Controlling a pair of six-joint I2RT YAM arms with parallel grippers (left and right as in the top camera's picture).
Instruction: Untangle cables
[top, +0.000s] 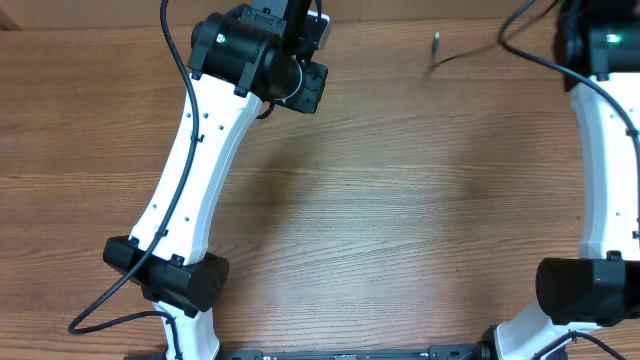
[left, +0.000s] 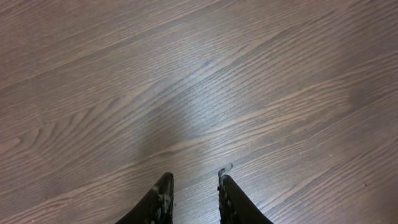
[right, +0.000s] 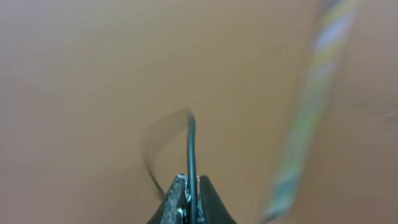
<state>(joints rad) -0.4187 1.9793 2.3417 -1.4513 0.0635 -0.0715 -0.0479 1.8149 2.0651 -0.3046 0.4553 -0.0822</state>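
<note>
Cable (right: 191, 146), thin and black, curves from right pincer (right: 189, 182).

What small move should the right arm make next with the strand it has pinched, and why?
Probably pull the cable a little to the right and lay it straight on the table. The right gripper is shut on that thin strand, whose silver plug seems to trail free toward the middle; the left gripper is open, holding nothing.
</note>
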